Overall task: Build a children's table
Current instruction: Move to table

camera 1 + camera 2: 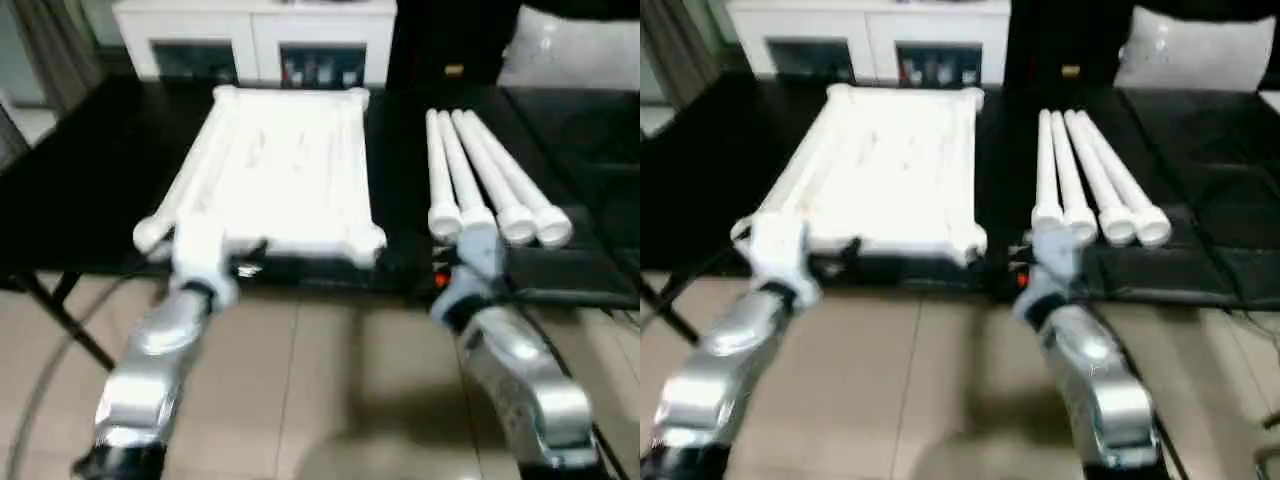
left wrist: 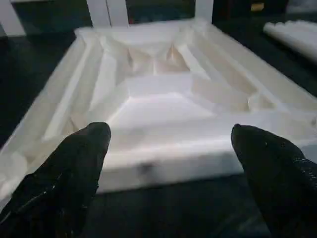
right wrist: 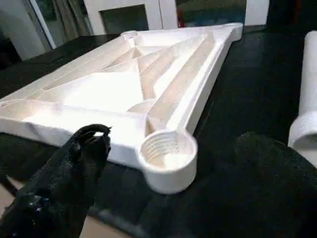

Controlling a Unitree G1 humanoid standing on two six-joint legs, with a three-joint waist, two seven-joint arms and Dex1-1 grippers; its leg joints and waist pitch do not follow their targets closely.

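Tabletop [image 1: 285, 170] lies underside up on the black counter [image 1: 90, 190], four legs [image 1: 490, 190] side by side to its right. My left pincer [image 2: 168, 144] and right pincer [image 3: 173, 163] gape wide, empty, at its near edge.

a black desk [image 1: 110, 170] is carrying everything, standing on a floor of pale tiles [image 1: 330, 400]; a dark desk leg [image 1: 60, 310] is slanting down to the tiles at the robot's left. the white table top [image 1: 280, 170] is lying directly on the desk, underside up, with its ribs and hollow cells facing upward and a threaded round corner socket [image 3: 167, 158] sitting near the desk's front edge. four white legs [image 1: 490, 180] are lying on the desk to the right of the top, apart from it, side by side and touching, their thick ends pointing toward the front edge.
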